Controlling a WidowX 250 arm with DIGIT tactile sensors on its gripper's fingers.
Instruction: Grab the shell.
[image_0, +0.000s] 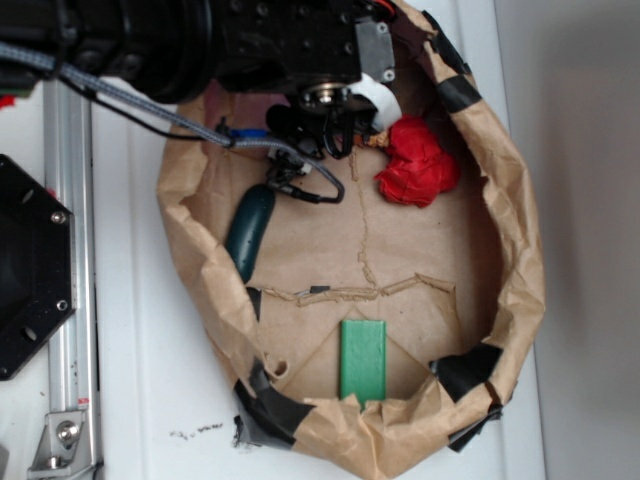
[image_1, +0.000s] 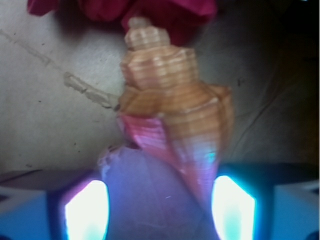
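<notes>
**Shell sits between the gripper's fingers in a paper-lined basin**

Exterior view: The black robot arm (image_0: 200, 40) reaches in from the upper left over a crumpled brown paper basin (image_0: 520, 260) patched with black tape and resting on a white table (image_0: 150, 400). The gripper (image_0: 335, 125) hangs at about 12 o'clock in the basin, its tips buried under the arm's own housing and cables, so from this view its spread cannot be told. Only a sliver of the shell (image_0: 377, 141) peeks out at the gripper's 3 o'clock side, just beside the red wad (image_0: 417, 163), which lies at roughly 1 o'clock in the basin. A dark green oval piece (image_0: 249, 231) lies tilted at 9 o'clock, and a bright green flat block (image_0: 362, 360) rests at 6 o'clock near the taped rim. A metal rail (image_0: 70, 250) runs down the left edge of the table.

Wrist view: The shell (image_1: 175, 110) fills the middle of the frame, its ridged spire pointing to 12 o'clock toward the red wad (image_1: 125, 12) and its tapered tail running down to 6 o'clock. The gripper (image_1: 160, 207) is spread, with glowing fingers (image_1: 86, 210) at 7 and 5 o'clock on either side of the tail. The right finger looks close against the tail; whether it touches cannot be told. The left stands apart.
</notes>
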